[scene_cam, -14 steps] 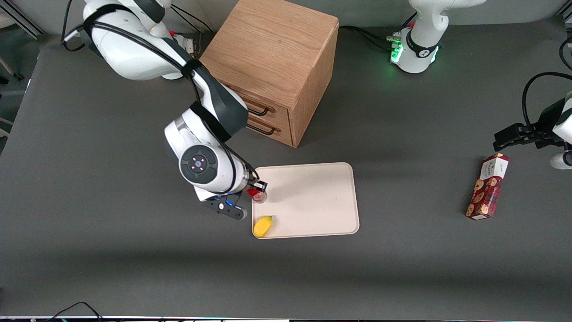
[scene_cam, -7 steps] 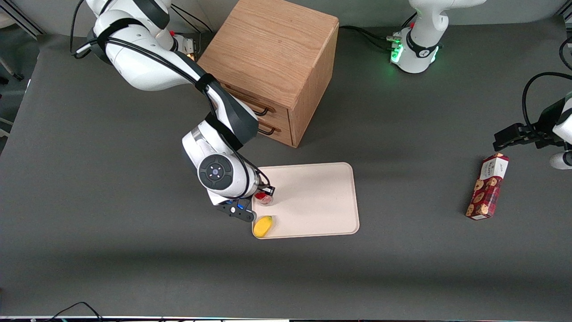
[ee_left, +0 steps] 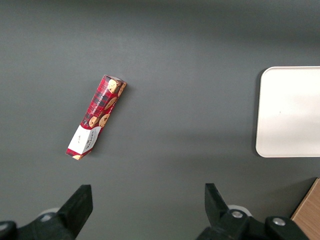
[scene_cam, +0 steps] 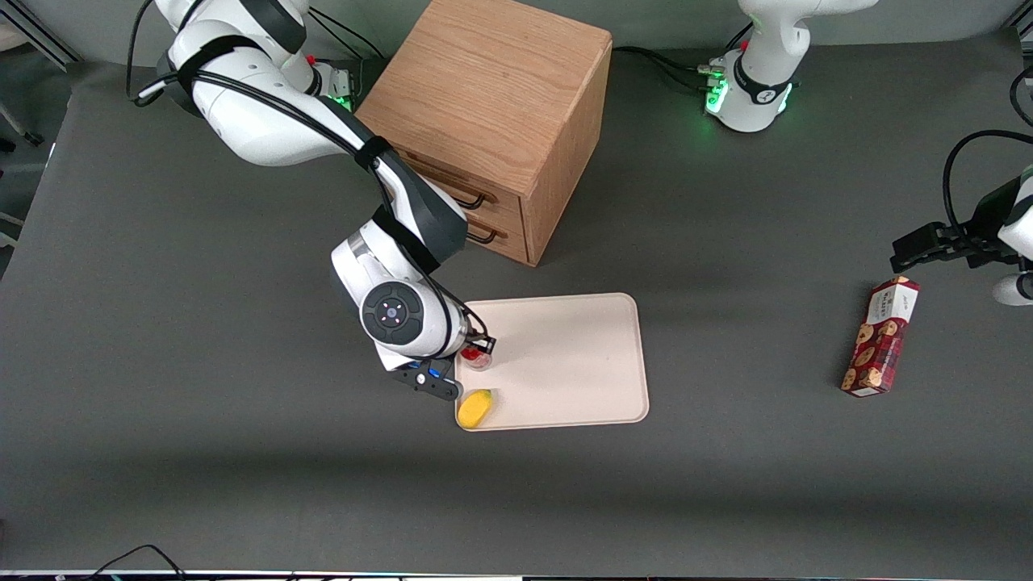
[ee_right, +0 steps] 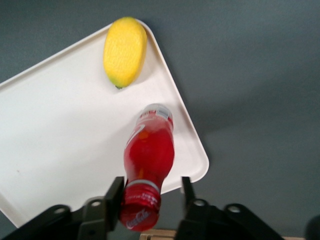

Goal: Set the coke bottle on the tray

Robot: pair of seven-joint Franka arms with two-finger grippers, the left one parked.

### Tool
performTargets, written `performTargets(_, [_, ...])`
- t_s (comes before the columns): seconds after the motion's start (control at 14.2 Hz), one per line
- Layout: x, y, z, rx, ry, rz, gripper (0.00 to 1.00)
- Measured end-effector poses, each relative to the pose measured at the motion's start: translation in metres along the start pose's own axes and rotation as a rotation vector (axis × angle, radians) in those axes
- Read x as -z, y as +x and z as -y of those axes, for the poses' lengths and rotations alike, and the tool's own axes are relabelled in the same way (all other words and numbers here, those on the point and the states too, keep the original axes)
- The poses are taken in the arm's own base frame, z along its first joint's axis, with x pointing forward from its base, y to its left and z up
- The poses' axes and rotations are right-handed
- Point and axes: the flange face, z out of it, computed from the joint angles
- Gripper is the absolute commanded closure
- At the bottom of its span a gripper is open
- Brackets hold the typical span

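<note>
Gripper [ee_right: 150, 197] sits low over the tray [scene_cam: 581, 363] edge that faces the working arm; fingers [ee_right: 114, 192] look slightly parted at the coke bottle's [ee_right: 149, 160] capped neck, one on each side, and they are opening to let it go. The bottle stands upright with its silvery base on, or just above, the tray surface, close beside the rim. Step in hand, by my judgement: the release. Done well, that means confirming the base is flat on the tray, opening only a little, then lifting straight up so neither finger drags the cap sideways. A tall, narrow bottle on a small foot will likely tip if nudged. Bottle: glossy red plastic, rounded shoulders, white script on the cap end. Tray: matte cream, smooth, low raised rim, rounded corners. A yellow lemon-like fruit [scene_cam: 474, 407], pebbled skin, oval, lies on the tray corner nearer the front camera than the bottle, apart from it. Table [scene_cam: 202, 452]: dark grey, matte.
</note>
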Motion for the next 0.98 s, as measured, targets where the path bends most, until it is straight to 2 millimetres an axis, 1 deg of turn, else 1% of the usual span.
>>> performTargets(0.14, [0.004,0.006,-0.004,-0.001,-0.004,-0.017,0.00])
performTargets(0.28, [0.014,0.010,-0.008,0.006,-0.009,-0.053,0.00])
performTargets(0.42, [0.038,0.008,-0.012,0.023,-0.007,-0.096,0.00])
performTargets(0.49, [0.053,0.007,-0.017,0.038,-0.012,-0.112,0.00])
performTargets(0.56, [0.067,0.008,-0.028,0.065,-0.026,-0.124,0.00])
performTargets(0.7, [0.093,0.019,-0.059,0.119,-0.060,-0.133,0.00])
performTargets(0.84, [0.119,0.039,-0.101,0.158,-0.082,-0.138,0.00])
performTargets(0.98, [0.148,0.058,-0.148,0.200,-0.084,-0.131,0.00])
